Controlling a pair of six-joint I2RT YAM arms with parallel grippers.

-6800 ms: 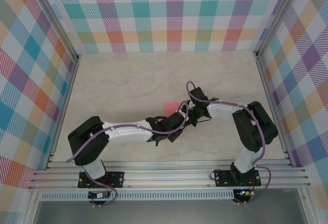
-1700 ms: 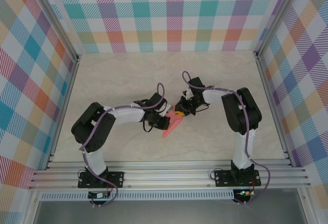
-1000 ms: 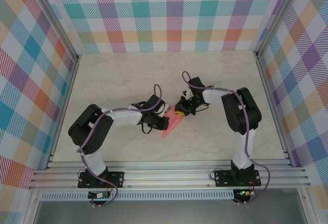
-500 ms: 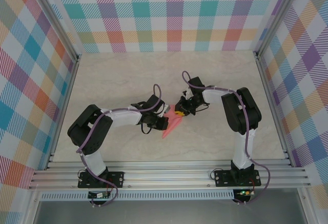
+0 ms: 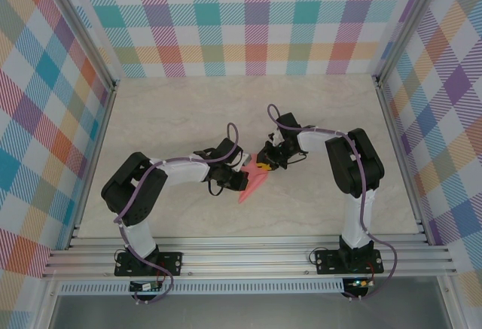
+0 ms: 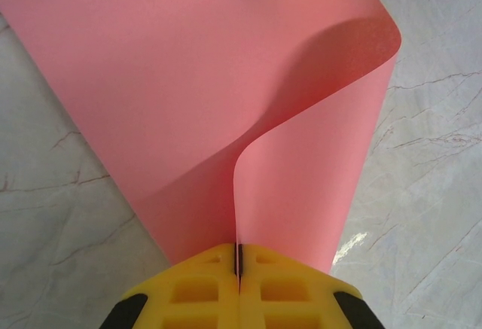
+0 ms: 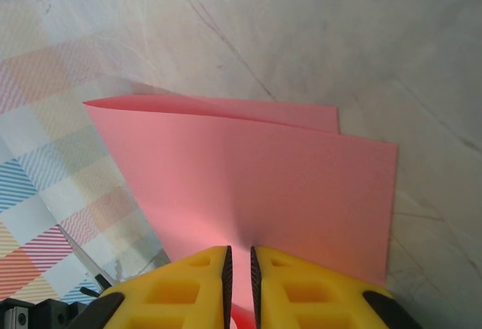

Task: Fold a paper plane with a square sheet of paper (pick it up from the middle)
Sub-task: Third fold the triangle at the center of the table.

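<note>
while gripping the square sheet of paper (image 5: 251, 184) at centre of the table (image 5: 173, 118), left gripper (image 6: 238, 252) clamped on its 9 o'clock edges, right gripper (image 7: 239, 255) barely ajar at 1 o'clock, hold unclear, scarcely begun: loose curl, no crease.

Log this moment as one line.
left fingers: shut on pink sheet | right fingers: part open around pink sheet | fold: curved, uncreased

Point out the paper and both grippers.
pink paper (image 6: 188, 80): left wrist view, broad face
left gripper (image 6: 238, 257): left wrist view, between its fingers
right gripper (image 7: 239, 257): right wrist view, between its fingers
</note>
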